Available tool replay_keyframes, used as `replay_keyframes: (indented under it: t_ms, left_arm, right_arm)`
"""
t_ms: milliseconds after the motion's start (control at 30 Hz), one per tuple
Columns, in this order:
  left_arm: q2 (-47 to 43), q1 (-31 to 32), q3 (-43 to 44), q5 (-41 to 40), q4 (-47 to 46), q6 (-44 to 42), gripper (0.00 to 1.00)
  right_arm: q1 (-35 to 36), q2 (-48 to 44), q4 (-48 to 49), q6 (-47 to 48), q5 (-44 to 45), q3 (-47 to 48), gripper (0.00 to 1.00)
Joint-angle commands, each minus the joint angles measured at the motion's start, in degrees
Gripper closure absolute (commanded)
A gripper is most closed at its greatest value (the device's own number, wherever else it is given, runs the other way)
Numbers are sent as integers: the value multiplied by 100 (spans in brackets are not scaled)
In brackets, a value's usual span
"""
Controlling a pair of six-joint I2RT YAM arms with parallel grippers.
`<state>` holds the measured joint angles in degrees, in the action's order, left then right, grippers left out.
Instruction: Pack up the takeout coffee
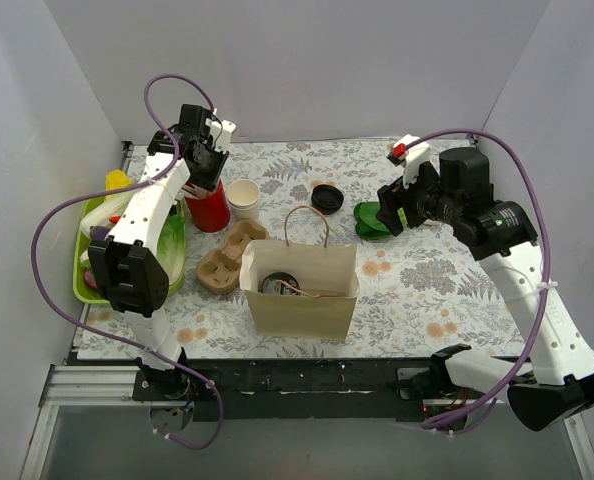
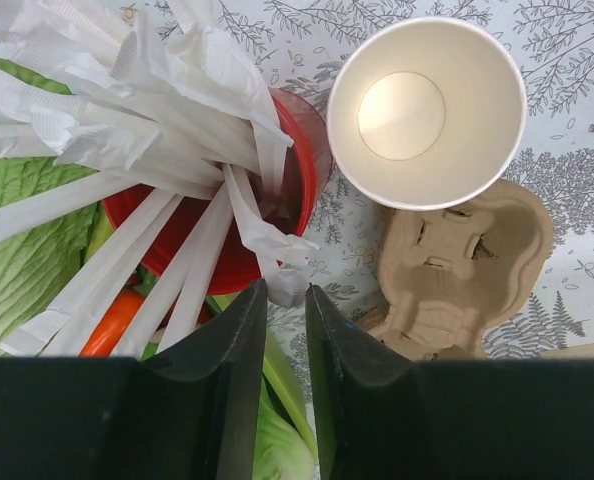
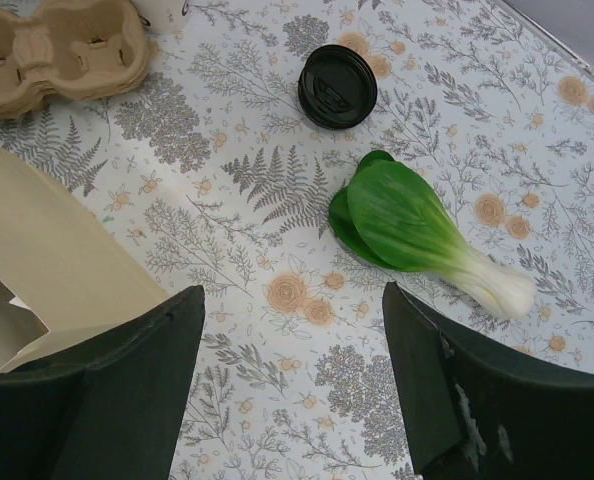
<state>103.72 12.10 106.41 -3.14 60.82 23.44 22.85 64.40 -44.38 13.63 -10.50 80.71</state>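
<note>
I see takeout coffee (image 1: 277, 283) inside paper bag (image 1: 302, 310), dark lid up; L gripper (image 2: 285, 290) jaws nearly together at a wrapped straw (image 2: 267, 235) end, grip unconfirmed; R gripper (image 3: 292, 295) wide open, empty.

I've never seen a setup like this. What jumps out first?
A brown paper bag stands open at the near middle of the floral table. Behind it to the left, a red cup bristles with white wrapped straws, the left gripper right above them. On the right, a bright green bok choy lies under the wide-open right gripper.
</note>
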Motion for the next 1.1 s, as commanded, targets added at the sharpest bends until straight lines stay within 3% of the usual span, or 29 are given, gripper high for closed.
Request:
replay_keyframes:
  t_ms: [0, 67, 133, 200, 467, 800, 967, 1067]
  left_arm:
    - [-265, -41, -33, -65, -149, -120, 81]
    - [-265, -41, -41, -56, -167, -121, 83]
    - [-273, -41, -15, -73, -167, -112, 95]
    - [-300, -41, 2, -117, -167, -129, 100]
    - [-695, -41, 714, -451, 183, -314, 100]
    - [-1864, 100, 1171, -776, 589, -498, 100]
    - [-2426, 205, 1654, -250, 677, -665, 100]
    - [-3021, 223, 1515, 557, 433, -736, 100]
  right_arm:
    - [-44, -103, 298, -106, -127, -46, 21]
    - [-44, -94, 307, -106, -136, -37, 21]
    - [-53, -94, 298, -115, -136, -29, 21]
    - [-53, -112, 290, -106, -145, -29, 21]
    - [-62, -86, 281, -97, -154, 6, 21]
    - [-62, 239, 167, -27, -110, 357, 21]
    - [-79, 494, 123, 17, -75, 639, 21]
    - [-70, 713, 123, 52, -48, 797, 21]
